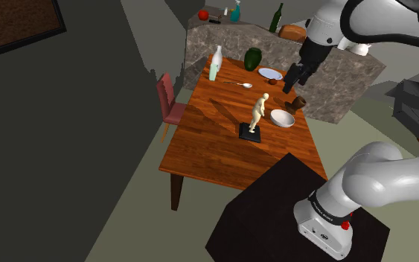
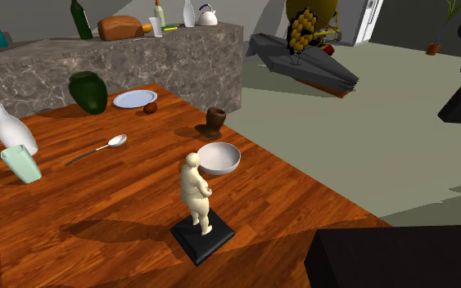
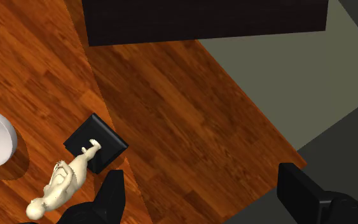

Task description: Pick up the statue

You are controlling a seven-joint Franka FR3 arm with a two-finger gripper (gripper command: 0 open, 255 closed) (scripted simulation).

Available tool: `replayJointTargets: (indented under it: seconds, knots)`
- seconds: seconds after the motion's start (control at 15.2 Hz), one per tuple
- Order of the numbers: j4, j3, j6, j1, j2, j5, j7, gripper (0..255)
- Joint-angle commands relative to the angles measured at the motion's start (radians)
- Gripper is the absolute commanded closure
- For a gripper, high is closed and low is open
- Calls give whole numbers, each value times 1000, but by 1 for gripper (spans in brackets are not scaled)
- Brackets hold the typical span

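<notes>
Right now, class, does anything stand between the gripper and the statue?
Nothing visible does. The open gripper hangs above the table, with free air down to the cream statue; the white bowl sits beside it, apart.

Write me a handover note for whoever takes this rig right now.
Gripper: open, empty, high above the table.
Statue: upright on its black base near the table's middle, beside the white bowl, untouched. In the wrist view it sits outside the fingers, not between them.
Done: nothing yet.
Left: line up over the statue, descend, close, lift.
</notes>
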Motion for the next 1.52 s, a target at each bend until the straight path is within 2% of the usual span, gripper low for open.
replayJointTargets:
  seconds: [0.0,0.4,0.79,1.12,1.45]
  knots:
    - [0,0,0,0,0,0,0,0]
    - [11,-121,131,-37,144,-34,-104,0]
    - [69,-236,249,-59,327,-33,-214,0]
    - [152,-324,327,-69,502,7,-318,0]
    - [266,-398,379,-82,695,89,-438,0]
